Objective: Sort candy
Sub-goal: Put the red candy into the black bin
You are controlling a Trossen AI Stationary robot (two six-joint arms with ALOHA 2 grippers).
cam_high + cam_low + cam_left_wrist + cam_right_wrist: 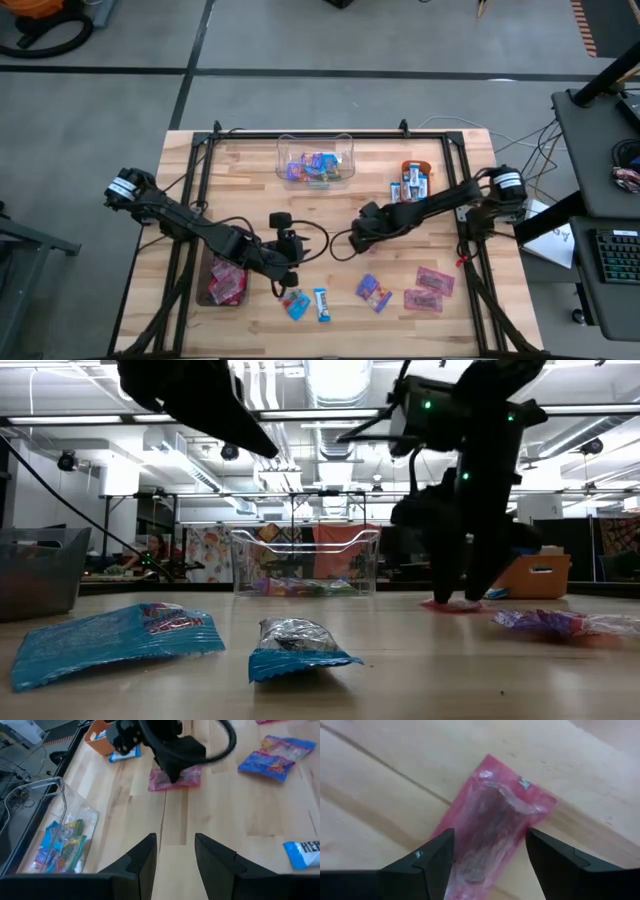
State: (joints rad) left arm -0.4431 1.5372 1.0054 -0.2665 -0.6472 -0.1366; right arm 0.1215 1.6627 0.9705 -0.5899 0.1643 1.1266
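While the right pincer (pixel 487 862) stands spread over a pink candy (pixel 492 827) lying flat on the wooden tabletop (pixel 330 215), the clear box (pixel 315 160) sits well beyond it. The left pincer (pixel 175 860), empty and part-spread, hovers near that candy; blue packets (pixel 308 302) lie nearer the front edge.

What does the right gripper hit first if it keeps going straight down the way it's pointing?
The pink candy wrapper lying flat on the table. The right gripper has its open fingers straddling it, apparently just above; the exact gap is unclear.
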